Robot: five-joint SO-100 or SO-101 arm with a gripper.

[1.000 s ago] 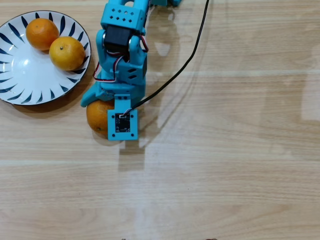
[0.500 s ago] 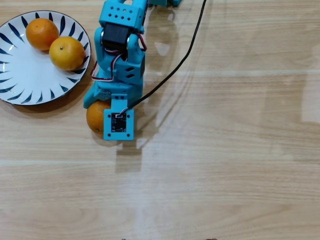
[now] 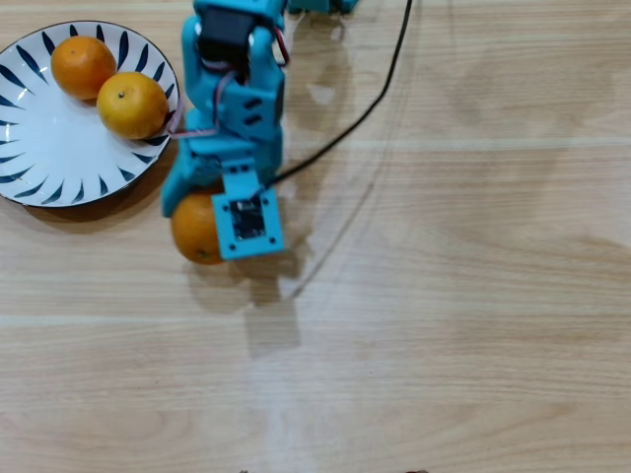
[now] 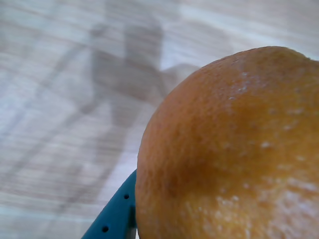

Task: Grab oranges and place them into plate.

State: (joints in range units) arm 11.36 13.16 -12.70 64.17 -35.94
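Observation:
A large deep orange (image 3: 193,231) is held in my teal gripper (image 3: 209,219), which is shut on it; the wrist camera block covers the fingertips in the overhead view. Its shadow lies apart from it on the wood, so the orange hangs above the table. In the wrist view this orange (image 4: 229,149) fills the right side, with a teal finger (image 4: 114,219) against its lower left edge. The plate (image 3: 59,138), white with dark blue strokes, sits at the top left. It holds a small deep orange (image 3: 83,66) and a yellower orange (image 3: 132,103) with a dark stem dot.
The wooden table (image 3: 444,325) stretches out to the right and below the arm. A black cable (image 3: 375,99) runs from the gripper up to the top edge. The plate's near rim lies just left of the arm.
The gripper has risen off the table with the large orange in it and turned slightly. Its shadow now lies separate, lower and to the right. The plate and its two oranges have not moved.

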